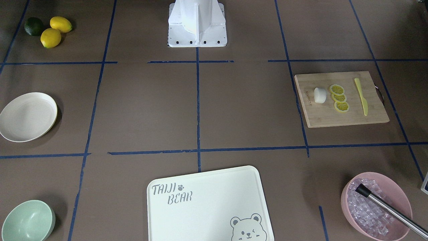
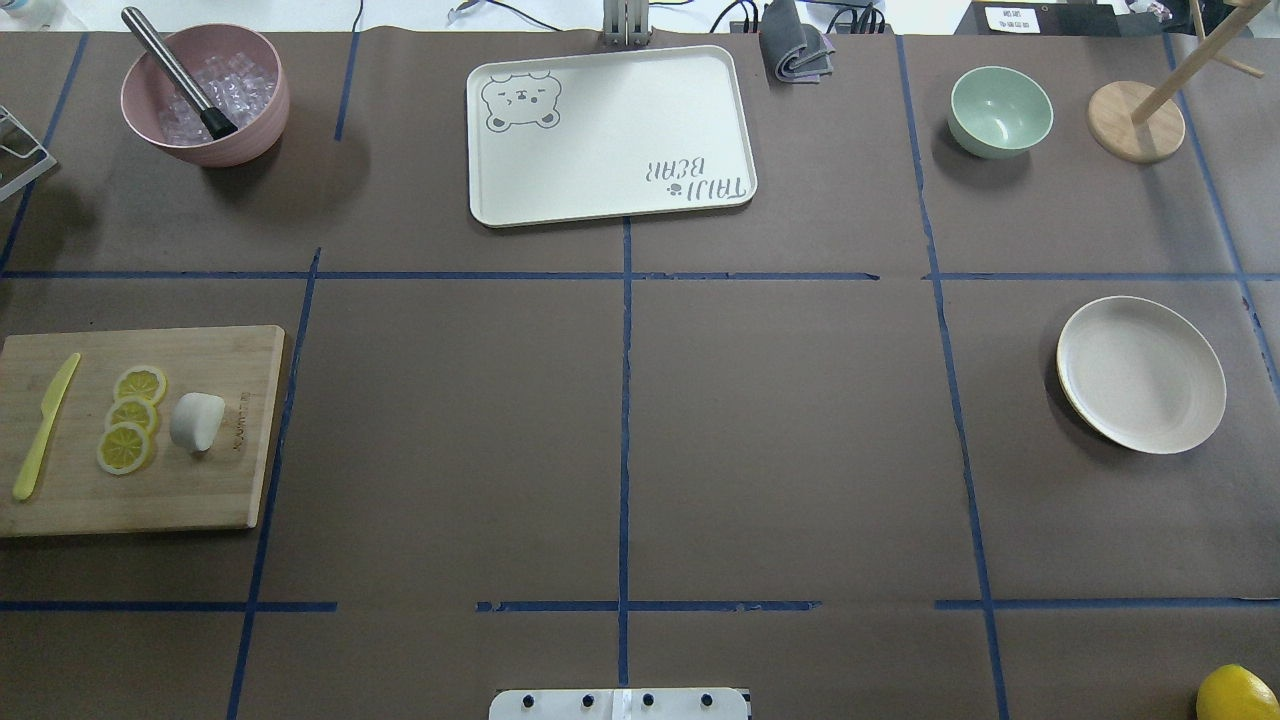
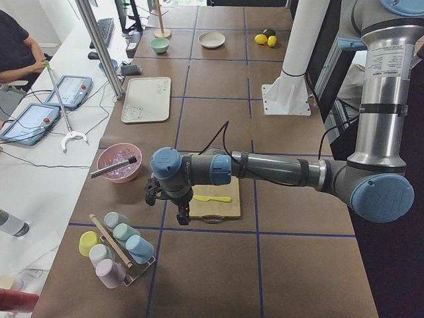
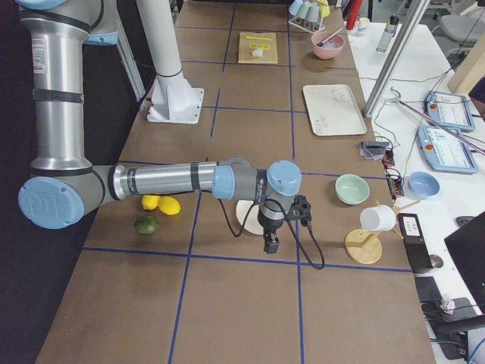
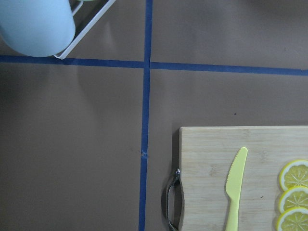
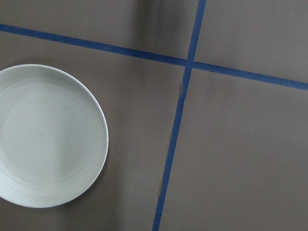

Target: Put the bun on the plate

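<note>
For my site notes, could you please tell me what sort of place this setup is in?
Probably a robotics lab staged with kitchen props: a table gridded in blue tape, teach pendants beside it, and a cutting board holding the bun.

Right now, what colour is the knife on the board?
Pale yellow; the knife shows best in the front-facing view.

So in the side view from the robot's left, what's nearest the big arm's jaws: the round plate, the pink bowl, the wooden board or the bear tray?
1. Wooden board, right beside them.
2. Pink bowl, a little farther on, towards the desk-side edge of the table.
3. Bear tray, around mid-table.
4. Round plate, at the far end.
</note>
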Robot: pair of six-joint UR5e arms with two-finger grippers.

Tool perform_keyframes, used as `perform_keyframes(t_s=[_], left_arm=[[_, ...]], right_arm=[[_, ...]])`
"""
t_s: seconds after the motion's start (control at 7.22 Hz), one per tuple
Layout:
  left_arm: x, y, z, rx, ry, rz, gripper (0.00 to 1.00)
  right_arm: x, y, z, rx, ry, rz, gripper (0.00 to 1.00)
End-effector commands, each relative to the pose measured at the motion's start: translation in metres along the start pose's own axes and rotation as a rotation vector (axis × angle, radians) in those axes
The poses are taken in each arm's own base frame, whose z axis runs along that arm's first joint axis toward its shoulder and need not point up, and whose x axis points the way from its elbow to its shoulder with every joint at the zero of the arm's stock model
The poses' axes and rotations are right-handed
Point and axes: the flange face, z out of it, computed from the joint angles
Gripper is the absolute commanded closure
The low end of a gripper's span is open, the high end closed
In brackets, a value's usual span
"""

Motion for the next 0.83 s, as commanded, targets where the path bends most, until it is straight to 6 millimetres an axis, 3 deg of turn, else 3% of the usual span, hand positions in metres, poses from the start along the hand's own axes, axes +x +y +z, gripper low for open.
perform_keyframes(t_s=[0.0,0.69], left_arm=[[-0.006,0.002,-0.009,0.029,0.02,0.033,0.0],[0.009,0.006,-0.023,0.048,0.016,0.046,0.0]], right_arm=[[-0.001,0.005,-0.001,0.0,0.001,0.002,0.0],[-0.002,0.004,-0.001,0.002,0.0,0.01,0.0]])
